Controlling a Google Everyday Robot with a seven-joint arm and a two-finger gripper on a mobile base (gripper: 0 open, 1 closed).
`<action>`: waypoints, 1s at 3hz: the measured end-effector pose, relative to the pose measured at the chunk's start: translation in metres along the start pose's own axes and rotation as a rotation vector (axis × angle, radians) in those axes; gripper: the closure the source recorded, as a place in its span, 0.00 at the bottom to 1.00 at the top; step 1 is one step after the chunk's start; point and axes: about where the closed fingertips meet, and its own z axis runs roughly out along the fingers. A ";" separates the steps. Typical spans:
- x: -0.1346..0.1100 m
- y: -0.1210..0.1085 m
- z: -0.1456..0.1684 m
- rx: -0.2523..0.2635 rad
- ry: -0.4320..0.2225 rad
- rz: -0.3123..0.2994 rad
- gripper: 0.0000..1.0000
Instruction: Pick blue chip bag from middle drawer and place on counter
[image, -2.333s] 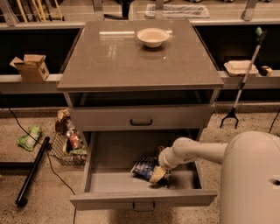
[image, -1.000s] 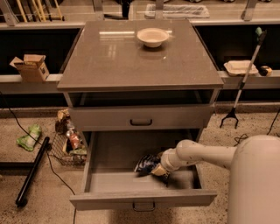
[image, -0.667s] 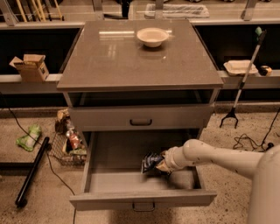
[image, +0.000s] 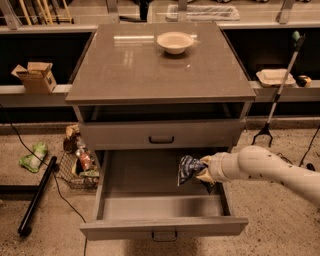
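Note:
The blue chip bag (image: 188, 167) hangs crumpled from my gripper (image: 202, 169), which is shut on it and holds it lifted above the floor of the open middle drawer (image: 125, 206), toward the drawer's right side. My white arm reaches in from the right edge of the view. The drawer is pulled far out and its inside looks bare. The counter (image: 135, 65) is the glossy grey-brown slab on top of the cabinet, above and behind the gripper.
A cream bowl (image: 175, 42) sits at the back of the counter. The closed upper drawer front with a black handle (image: 161, 139) lies just above the bag. A wire basket of items (image: 80, 167), a green packet (image: 33, 156) and a black pole (image: 37, 195) lie on the floor at left.
The gripper has lifted the blue chip bag off the drawer floor and carried it up and to the right; the arm has pulled back toward the right.

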 end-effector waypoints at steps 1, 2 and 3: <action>0.000 0.000 0.000 0.000 0.000 0.000 1.00; -0.008 -0.004 -0.017 0.021 -0.010 -0.035 1.00; -0.034 -0.008 -0.061 0.064 -0.044 -0.132 1.00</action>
